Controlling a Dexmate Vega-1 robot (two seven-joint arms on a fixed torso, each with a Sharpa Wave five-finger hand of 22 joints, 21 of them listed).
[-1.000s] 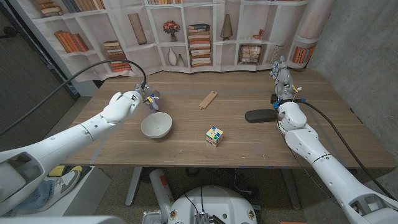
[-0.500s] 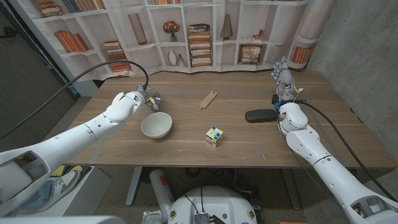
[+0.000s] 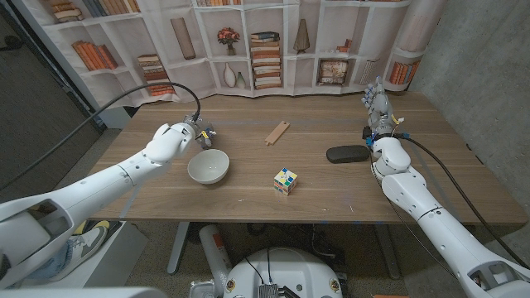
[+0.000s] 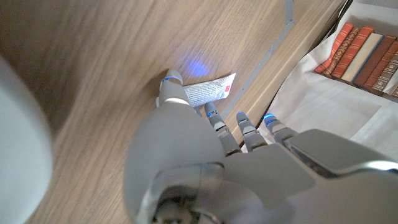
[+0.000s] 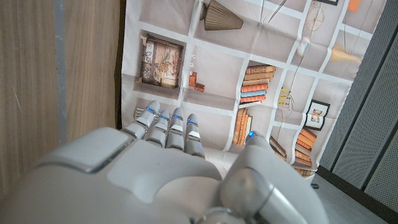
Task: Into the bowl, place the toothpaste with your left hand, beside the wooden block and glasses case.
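The toothpaste (image 3: pixel 204 132) is a small white tube at the back left of the table, just behind the white bowl (image 3: pixel 208 166). My left hand (image 3: pixel 175 139) reaches over it with the fingers curled down. In the left wrist view the toothpaste's (image 4: pixel 209 92) flat printed end pokes out between the thumb and a finger of my left hand (image 4: pixel 205 155), close to the wood. The bowl holds nothing. The wooden block (image 3: pixel 277 132) lies at the back middle and the black glasses case (image 3: pixel 347 153) to the right. My right hand (image 3: pixel 377 103) points level toward the backdrop, raised above the table behind the case, fingers apart, holding nothing.
A coloured puzzle cube (image 3: pixel 286 181) sits in front of the middle of the table. A bookshelf backdrop (image 3: pixel 265 50) runs behind the far edge. The bowl's blurred white rim (image 4: pixel 18 143) shows close beside my left hand in the left wrist view.
My left hand has lowered slightly toward the toothpaste. The right hand, bowl, block and case have not moved.
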